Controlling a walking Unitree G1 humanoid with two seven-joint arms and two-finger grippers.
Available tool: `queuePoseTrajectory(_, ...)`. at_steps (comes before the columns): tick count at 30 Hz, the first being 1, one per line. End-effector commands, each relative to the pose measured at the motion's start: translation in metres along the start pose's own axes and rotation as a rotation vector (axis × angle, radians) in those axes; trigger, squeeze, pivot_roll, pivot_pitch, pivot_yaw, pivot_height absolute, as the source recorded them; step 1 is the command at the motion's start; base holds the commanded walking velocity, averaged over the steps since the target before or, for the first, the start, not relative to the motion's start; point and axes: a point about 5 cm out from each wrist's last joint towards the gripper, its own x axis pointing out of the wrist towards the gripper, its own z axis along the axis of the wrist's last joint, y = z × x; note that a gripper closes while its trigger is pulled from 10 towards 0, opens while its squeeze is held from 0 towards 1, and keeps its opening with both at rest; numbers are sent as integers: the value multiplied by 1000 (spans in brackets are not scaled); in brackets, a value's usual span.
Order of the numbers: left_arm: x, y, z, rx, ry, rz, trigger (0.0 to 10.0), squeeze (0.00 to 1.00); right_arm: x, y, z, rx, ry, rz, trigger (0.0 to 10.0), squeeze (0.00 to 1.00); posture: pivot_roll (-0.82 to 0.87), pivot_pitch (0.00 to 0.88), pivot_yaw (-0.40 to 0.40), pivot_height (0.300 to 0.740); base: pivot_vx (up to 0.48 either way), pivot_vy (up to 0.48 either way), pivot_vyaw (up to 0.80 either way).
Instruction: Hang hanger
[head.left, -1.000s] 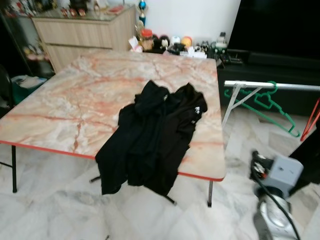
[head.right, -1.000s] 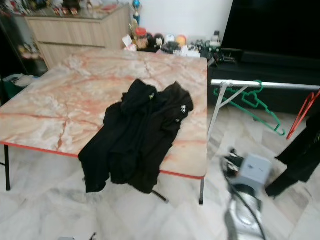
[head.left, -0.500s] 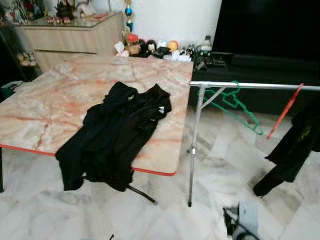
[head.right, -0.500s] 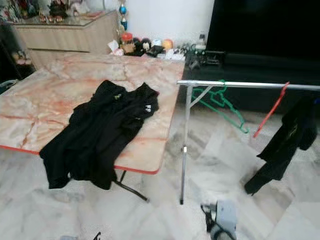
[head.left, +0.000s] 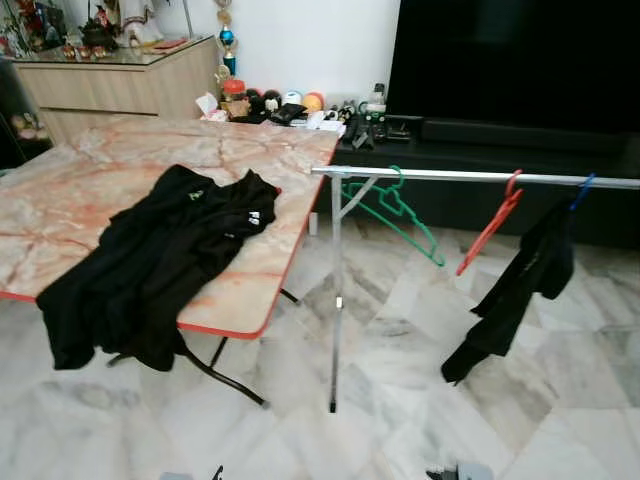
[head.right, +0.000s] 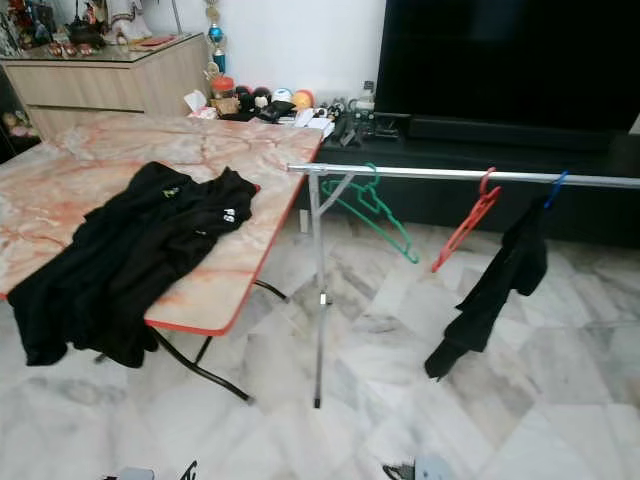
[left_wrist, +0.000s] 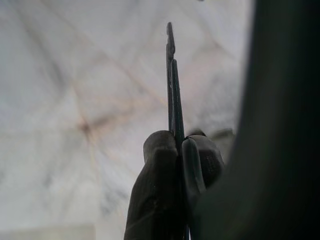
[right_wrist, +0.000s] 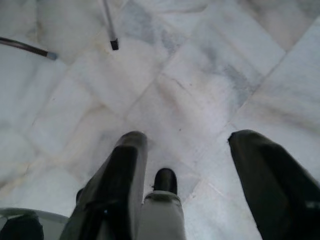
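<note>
Marble tabletop (head.left: 80, 190): pink-veined, red-edged, carrying a black garment (head.left: 150, 260) that droops over its near edge.
Rail (head.left: 470, 178): silver bar on a thin leg, just beside the tabletop.
Hangers: green hanger (head.left: 395, 208), red hanger (head.left: 488, 222), then a blue hanger (head.left: 581, 190) holding a black shirt (head.left: 515, 290).
Left gripper (left_wrist: 176, 150): jaws clenched on a thin dark rod (left_wrist: 171, 80), above the marble floor (right_wrist: 200, 90).
Right gripper (right_wrist: 195, 170): jaws released, apart over the floor.
</note>
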Motion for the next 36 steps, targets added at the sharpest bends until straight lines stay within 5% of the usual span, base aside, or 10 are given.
queuePoseTrajectory(1,0,0,0,14,12,1,10000,0,0,1,1,6,-3,14,10000,0,77,23,17,740,0,-416,0)
queuePoseTrajectory(13,-1,-4,-8,34,35,-18,10000,0,1,6,6,-25,-26,40,10000,0,56,9,25,740,0,-414,0)
queuePoseTrajectory(36,-1,-2,-8,10,29,-4,10000,0,1,-4,6,85,-48,-15,10000,0,47,54,26,740,0,-416,0)
